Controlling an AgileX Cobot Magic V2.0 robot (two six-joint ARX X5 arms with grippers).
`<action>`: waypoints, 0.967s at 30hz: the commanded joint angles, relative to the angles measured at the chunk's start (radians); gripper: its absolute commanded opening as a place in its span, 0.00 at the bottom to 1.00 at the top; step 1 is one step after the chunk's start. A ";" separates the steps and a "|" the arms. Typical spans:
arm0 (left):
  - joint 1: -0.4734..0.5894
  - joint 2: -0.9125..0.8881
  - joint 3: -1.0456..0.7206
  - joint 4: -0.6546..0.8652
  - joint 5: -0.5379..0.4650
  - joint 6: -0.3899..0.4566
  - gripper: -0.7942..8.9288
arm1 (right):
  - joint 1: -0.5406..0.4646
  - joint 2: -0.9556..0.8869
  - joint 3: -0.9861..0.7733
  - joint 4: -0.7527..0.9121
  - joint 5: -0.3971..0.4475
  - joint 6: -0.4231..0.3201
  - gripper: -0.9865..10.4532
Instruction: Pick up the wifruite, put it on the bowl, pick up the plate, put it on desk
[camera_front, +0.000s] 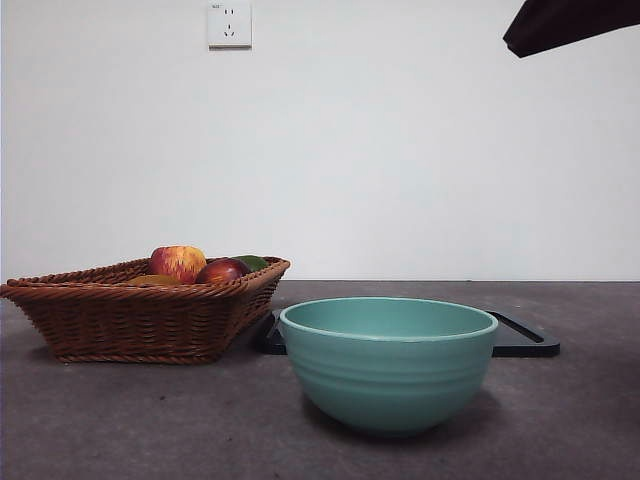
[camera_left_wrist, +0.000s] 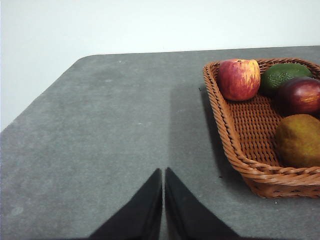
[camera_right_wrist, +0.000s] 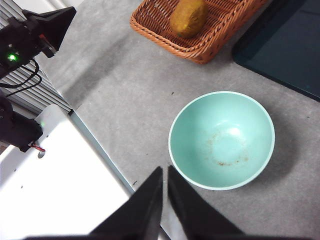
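Front view shows us the desk (camera_front: 100, 420) carrying a wicker basket (camera_front: 140, 320) and, nearer, the teal bowl (camera_front: 388, 365) standing empty before a flat black tray (camera_front: 525, 340). In the basket we see the apple (camera_left_wrist: 239, 79), a dark red fruit (camera_left_wrist: 300, 96) and the brownish wifruite (camera_left_wrist: 300, 140) near its front rim. We find both the left gripper (camera_left_wrist: 163, 200) and the right gripper (camera_right_wrist: 164, 195) clenched on nothing, the right one above the desk beside the bowl.
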 joint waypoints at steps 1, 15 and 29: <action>0.002 -0.002 -0.021 -0.007 0.000 -0.003 0.09 | 0.009 0.005 0.008 0.010 0.000 -0.002 0.09; 0.002 -0.002 -0.021 -0.007 0.000 -0.003 0.09 | 0.009 0.005 0.008 0.010 0.000 -0.002 0.09; 0.002 -0.002 -0.021 -0.007 0.000 -0.003 0.09 | -0.022 -0.016 0.008 0.009 0.027 -0.059 0.09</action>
